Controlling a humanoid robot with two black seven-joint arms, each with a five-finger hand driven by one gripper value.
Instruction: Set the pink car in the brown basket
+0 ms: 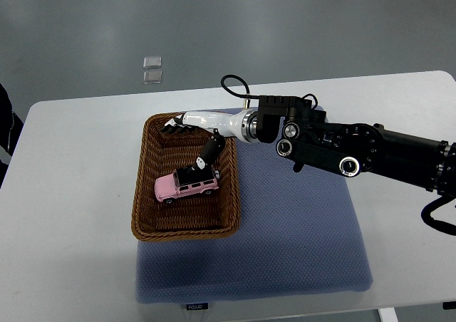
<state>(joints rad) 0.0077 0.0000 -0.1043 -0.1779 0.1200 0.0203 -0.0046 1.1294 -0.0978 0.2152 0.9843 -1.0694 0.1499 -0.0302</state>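
The pink car [187,186] lies inside the brown wicker basket [146,194], near its middle, on its wheels. My right hand [191,142] reaches in from the right over the basket's far end. Its white palm is above the far rim, the dark fingers [172,126] are stretched out toward the far left corner, and the thumb [209,153] points down to the car's roof. The hand is spread and does not enclose the car. Whether the thumb tip still touches the roof is hard to tell.
The basket stands on the left edge of a blue-grey mat [299,243] on a white table [71,194]. My black forearm [342,151] crosses above the mat's far right. A dark object [4,122] shows at the left edge.
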